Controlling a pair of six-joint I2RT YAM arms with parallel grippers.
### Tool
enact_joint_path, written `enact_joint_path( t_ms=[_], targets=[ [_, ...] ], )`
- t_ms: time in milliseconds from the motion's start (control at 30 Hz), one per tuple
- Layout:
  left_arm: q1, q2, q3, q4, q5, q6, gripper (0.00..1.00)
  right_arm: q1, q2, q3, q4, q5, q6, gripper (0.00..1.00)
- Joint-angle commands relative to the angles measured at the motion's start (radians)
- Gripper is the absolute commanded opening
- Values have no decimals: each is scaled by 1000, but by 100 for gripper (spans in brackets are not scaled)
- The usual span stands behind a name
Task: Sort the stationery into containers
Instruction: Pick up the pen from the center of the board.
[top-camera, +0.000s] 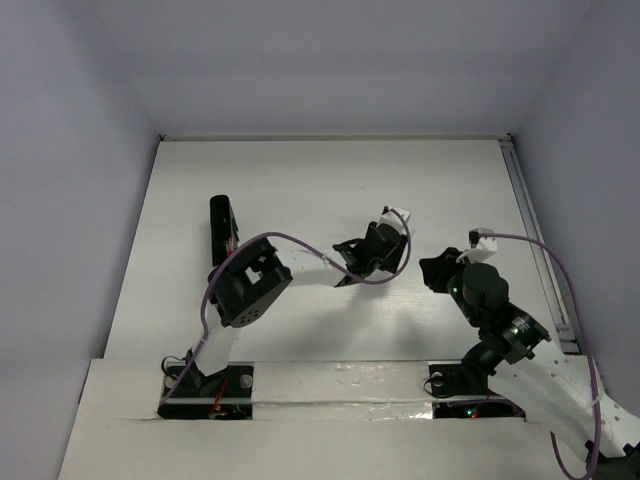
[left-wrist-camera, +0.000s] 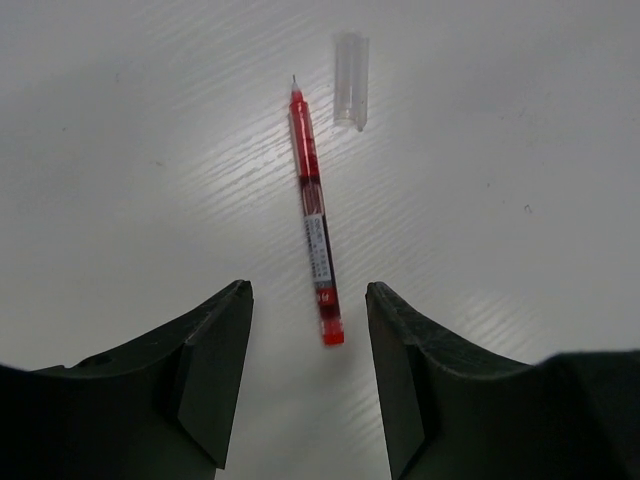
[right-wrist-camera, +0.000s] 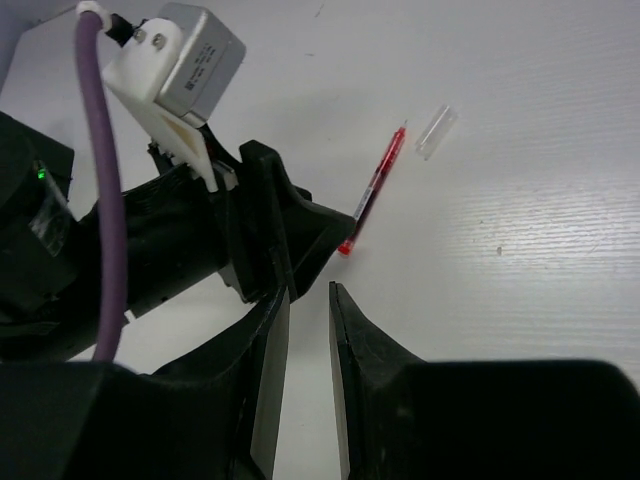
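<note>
Open counter (left-wrist-camera: 120, 150) flanks the red pen (left-wrist-camera: 316, 215), whose near end lies between the spread fingers of the left hand (left-wrist-camera: 308, 292). A clear cap (left-wrist-camera: 351, 80) sits near its tip. The right hand (right-wrist-camera: 310, 295) crowds close alongside.

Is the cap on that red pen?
No, the clear cap lies apart from the red pen, whose tip is bare.

White table (top-camera: 300, 180), pale walls (top-camera: 350, 60), edge rail (top-camera: 529, 220)
</note>
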Motion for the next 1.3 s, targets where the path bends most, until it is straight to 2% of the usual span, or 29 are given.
enact_joint_path(
  t_ms=[0, 467, 500, 533, 567, 600, 667, 867, 1100, 1233, 1267],
  targets=[
    [1, 33, 100, 7, 21, 26, 47, -2, -26, 42, -8, 55, -24, 29],
    [1, 224, 253, -77, -57, 55, 36, -2, -52, 31, 7, 0, -33, 29],
    [1, 234, 261, -91, -62, 58, 34, -2, -56, 31, 6, 0, -31, 29],
    [1, 243, 269, -100, -69, 64, 25, -2, -59, 31, 4, 0, -31, 28],
    [1, 250, 278, -108, -74, 66, 21, -2, -66, 29, 4, 4, -30, 28],
    [1, 258, 278, -117, -82, 67, 12, -2, -69, 29, 1, 6, -30, 28],
    [1, 252, 252, -116, -100, 66, 2, -2, -74, 31, -3, 15, -25, 28],
    [1, 146, 107, -51, -155, 52, 0, -2, -88, 29, -16, 50, -16, 28],
    [1, -165, -121, 85, -165, 40, 0, -2, -25, 29, -6, 72, 2, 28],
    [1, -360, -257, 142, -120, 23, 0, -2, 59, 28, 36, 61, 19, 28],
    [1, -398, -317, 156, -108, 18, 0, -2, 82, 28, 46, 55, 25, 31]
  ],
)
